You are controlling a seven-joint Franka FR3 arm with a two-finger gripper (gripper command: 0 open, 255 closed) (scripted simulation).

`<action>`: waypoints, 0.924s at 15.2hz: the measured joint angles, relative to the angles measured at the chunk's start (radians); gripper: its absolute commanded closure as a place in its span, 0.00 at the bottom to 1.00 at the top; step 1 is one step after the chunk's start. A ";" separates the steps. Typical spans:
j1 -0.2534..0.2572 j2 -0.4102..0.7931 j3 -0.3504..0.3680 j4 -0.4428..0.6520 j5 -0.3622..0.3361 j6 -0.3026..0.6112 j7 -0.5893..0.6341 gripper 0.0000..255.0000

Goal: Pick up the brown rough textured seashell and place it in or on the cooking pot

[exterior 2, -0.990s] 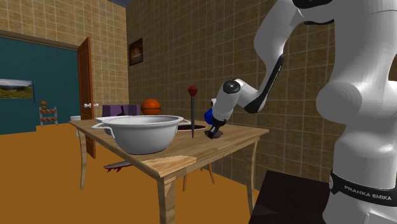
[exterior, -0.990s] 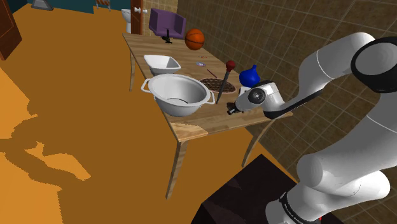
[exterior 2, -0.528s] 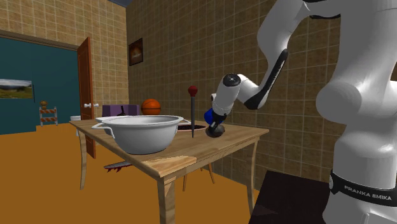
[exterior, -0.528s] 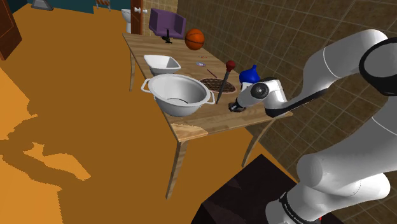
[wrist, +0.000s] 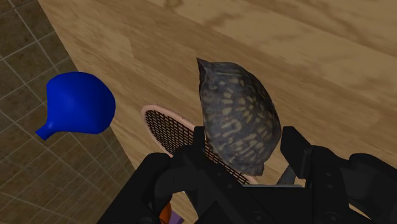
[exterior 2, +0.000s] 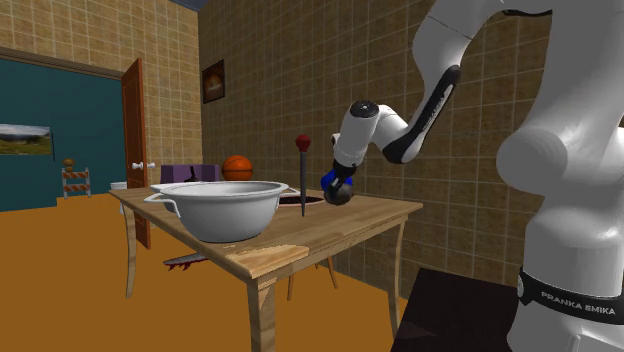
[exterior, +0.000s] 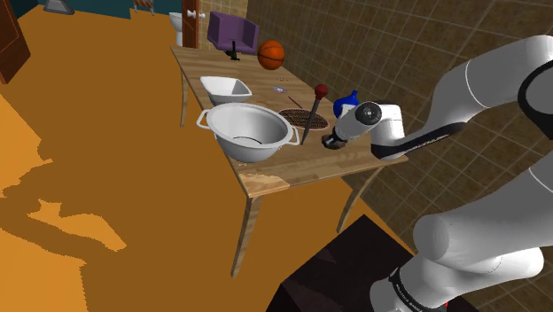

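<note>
My black gripper (exterior: 334, 142) is shut on the seashell (wrist: 238, 118), a domed dark grey-brown shell with a mottled, rough pattern. The black fingers (wrist: 296, 149) clasp its lower part on both sides. Gripper (exterior 2: 338, 192) and shell hang a little above the wooden table (exterior: 292, 168), near its edge on the shoulder view's right. The cooking pot (exterior: 257, 149) is a big white pot with two handles, standing on the table toward the shoulder view's left of the gripper. In the second exterior view the pot (exterior 2: 225, 215) sits at the table's near end.
Between gripper and pot stands a thin dark stick with a red knob (exterior: 312, 111) beside a round woven mat (exterior: 299, 116). A blue flask (exterior: 346, 102) is just behind the gripper. Farther back are a white bowl (exterior: 226, 89), a basketball (exterior: 271, 54) and a purple object (exterior: 232, 31).
The fingers closed on the shell at the table top, then the hand rose, lifting the shell clear of the wood. The pot and other objects have not moved.
</note>
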 measured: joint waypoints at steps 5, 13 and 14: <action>0.008 -0.063 -0.010 -0.016 0.161 0.014 -0.157 1.00; 0.055 -0.153 -0.049 -0.032 0.425 0.004 -0.413 1.00; 0.062 -0.163 -0.056 -0.034 0.453 0.002 -0.442 1.00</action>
